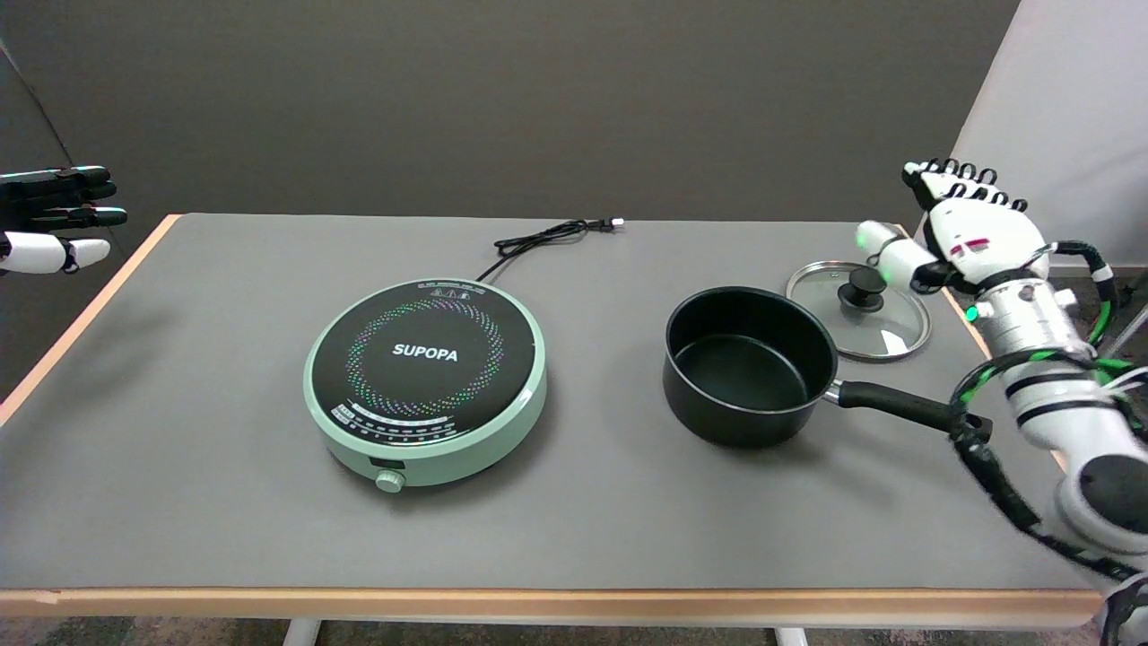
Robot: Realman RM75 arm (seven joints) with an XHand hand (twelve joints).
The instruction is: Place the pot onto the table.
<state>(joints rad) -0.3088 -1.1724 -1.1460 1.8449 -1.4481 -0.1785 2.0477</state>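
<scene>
A grey table point(224, 502) carries the scene, with the round green SUPOPA induction cooker point(425, 379) as its landmark. To the cooker's right, well apart from it, the black pot point(749, 366) stands upright on the tabletop, empty, its long handle point(901, 405) pointing away from the cooker toward the table's right edge. Beyond the pot, farther from the cooker, a glass lid point(858, 309) lies flat, knob up. The robot's right hand point(964, 229) hangs in the air above the table's right edge, past the lid, fingers spread and holding nothing, clear of the handle. Judged from this, the pot is already off the cooker and the placing looks complete. What remains is best done as a clean withdrawal: lift the arm up and away from the cooker's side, avoiding the handle and lid, so the pot stays put.
</scene>
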